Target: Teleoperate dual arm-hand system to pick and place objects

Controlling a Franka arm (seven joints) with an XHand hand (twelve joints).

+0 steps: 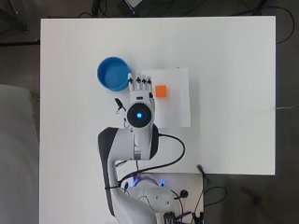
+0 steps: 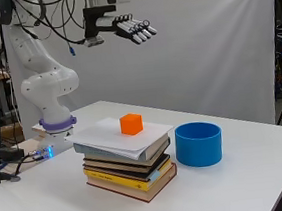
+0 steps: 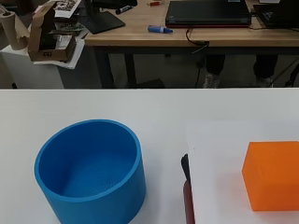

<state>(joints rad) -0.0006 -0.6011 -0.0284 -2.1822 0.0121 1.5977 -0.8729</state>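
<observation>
Hovering high above the orange cube point(image 2: 131, 124), the hand point(image 2: 132, 29) extends straight fingers.

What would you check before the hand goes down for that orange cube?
1. Hand open, fingers straight: ok.
2. Hand holds nothing: ok.
3. Cube sits free on the paper atop the book stack: ok.
4. Hand directly over the cube: not ok; in the overhead view it hangs beside it, nearer the bowl.
5. Bowl empty: ok.
6. Stack steady enough when pressed: cannot tell.
</observation>
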